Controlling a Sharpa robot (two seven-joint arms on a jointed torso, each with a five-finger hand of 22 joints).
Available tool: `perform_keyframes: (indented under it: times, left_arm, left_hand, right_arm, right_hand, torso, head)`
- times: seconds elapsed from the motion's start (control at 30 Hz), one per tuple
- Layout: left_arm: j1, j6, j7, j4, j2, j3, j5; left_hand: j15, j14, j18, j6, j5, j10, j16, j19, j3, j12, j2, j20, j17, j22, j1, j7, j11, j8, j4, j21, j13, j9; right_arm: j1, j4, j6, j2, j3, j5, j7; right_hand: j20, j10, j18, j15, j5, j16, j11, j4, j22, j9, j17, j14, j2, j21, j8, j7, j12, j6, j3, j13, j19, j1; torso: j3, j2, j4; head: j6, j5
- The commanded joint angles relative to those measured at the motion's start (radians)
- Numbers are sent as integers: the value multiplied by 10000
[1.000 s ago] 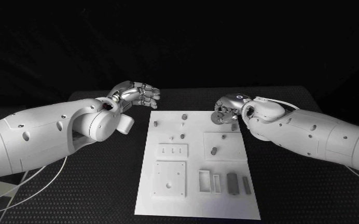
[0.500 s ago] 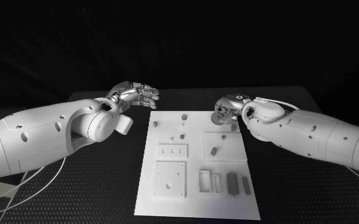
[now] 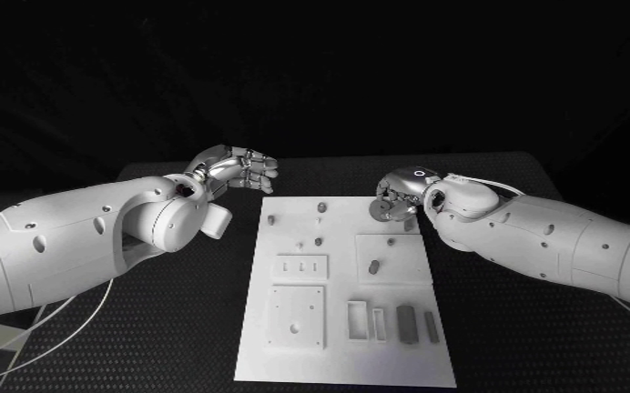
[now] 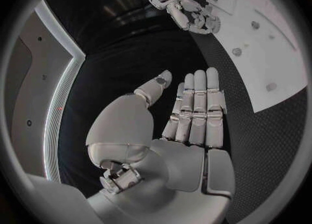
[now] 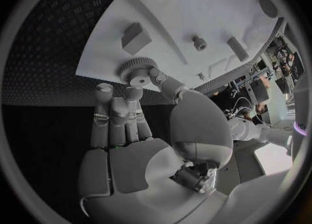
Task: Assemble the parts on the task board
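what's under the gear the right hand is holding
The right hand pinches a round toothed gear over the far right corner of the task board. Around it, white board and black table show. Whether a peg or hole lies directly beneath is covered by the gear.

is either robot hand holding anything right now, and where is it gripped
The right robot hand pinches a small gear by its toothed rim between thumb and fingertips. The left robot hand holds nothing.

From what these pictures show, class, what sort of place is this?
Probably a robotics test bench: a black table, a white task board with slots and small parts, and the right hand holding a gear.
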Motion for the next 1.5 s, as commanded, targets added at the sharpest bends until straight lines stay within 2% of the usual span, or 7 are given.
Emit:
perform_keyframes:
  times: [0.03, 0.43, 0.77, 0.93, 1.1, 1.3, 1.5]
  left_arm:
    - [18, 91, 65, 34, 10, 9, -28]
    - [17, 91, 56, 15, -3, 8, -28]
    - [17, 94, 56, 8, -12, 8, -28]
    - [17, 78, 50, 15, -23, 8, -28]
    - [17, 75, 51, 21, -23, 8, -28]
    - [17, 65, 53, 19, -24, 8, -28]
    - [17, 54, 55, 23, -30, 8, -28]
  left_hand:
    - [-2, 100, 170, -4, -27, 95, -66, -9, -22, -66, 1, -63, 12, 15, -51, 33, 3, -67, 5, -39, 17, -12]
    - [-1, 104, 169, -9, -27, 94, -79, -8, -22, -75, 1, -63, 26, 19, -53, 36, 5, -70, 8, -44, 19, -16]
    - [-1, 107, 168, -13, -27, 91, -89, -8, -22, -84, 4, -62, 37, 20, -57, 38, 8, -73, 13, -48, 19, -19]
    - [-1, 109, 168, -13, -26, 90, -94, -8, -20, -88, 7, -62, 42, 21, -57, 39, 8, -73, 15, -50, 20, -21]
    - [-1, 109, 168, -15, -26, 90, -99, -8, -19, -91, 8, -62, 46, 22, -56, 39, 9, -74, 16, -52, 21, -22]
    - [-1, 111, 168, -15, -26, 89, -105, -8, -17, -95, 11, -62, 52, 23, -55, 40, 9, -74, 17, -55, 21, -23]
    - [-1, 112, 168, -14, -26, 90, -111, -8, -14, -99, 13, -63, 58, 24, -51, 39, 10, -74, 17, -58, 22, -24]
  right_arm:
    - [-39, -15, 207, -18, -26, -160, -136]
    - [-39, 24, 103, -78, -26, -167, -96]
    - [-41, 24, 365, -109, -26, -128, -70]
    - [-41, 23, 445, -124, -26, -144, -49]
    - [-42, 28, 513, -110, -26, -165, -22]
    - [-42, 48, 370, -102, -26, -354, -60]
    - [-42, 78, -9, -105, -25, -624, -175]
  right_hand:
    - [-38, -7, 113, 72, -8, -15, 102, 91, 121, -40, -9, -23, -105, -41, -37, 180, -21, 84, -3, 14, 39, 4]
    - [-36, -26, 113, 94, -7, 0, 123, 192, 127, -59, -13, -38, -130, -46, -57, 201, -2, 45, 29, 27, 39, 45]
    - [-48, -53, 113, 90, -7, 32, 117, 34, 156, -66, -20, -68, 103, -42, -34, 195, 30, 67, 50, 45, 5, 337]
    - [-36, -68, 113, 86, -7, 53, 107, -206, 170, -59, -25, -90, 382, -37, 12, 181, 44, 136, 8, 48, -28, 470]
    - [-25, -35, 113, 35, -7, 88, 44, -512, 180, -21, -32, -86, 800, -16, 131, 114, 69, 336, -9, 45, -44, 591]
    - [-31, 124, 113, -121, -7, 152, -146, -699, 192, 145, -43, -17, 1301, 52, 508, -96, 94, 1014, -35, 4, -15, 641]
    - [-75, 291, 113, -253, -7, 196, -287, -696, 185, 278, -55, 68, 1392, 112, 726, -245, 90, 1403, -100, -50, 45, 633]
  torso:
    - [3, 1, 7]
    - [0, 2, 12]
    - [1, -1, 17]
    - [0, 0, 16]
    - [-4, 0, 14]
    - [-5, 1, 21]
    - [-5, 2, 18]
  head:
    - [-10, -32]
    - [-7, -50]
    - [-34, -76]
    - [-31, -93]
    - [-32, -85]
    - [-27, -88]
    - [-24, -81]
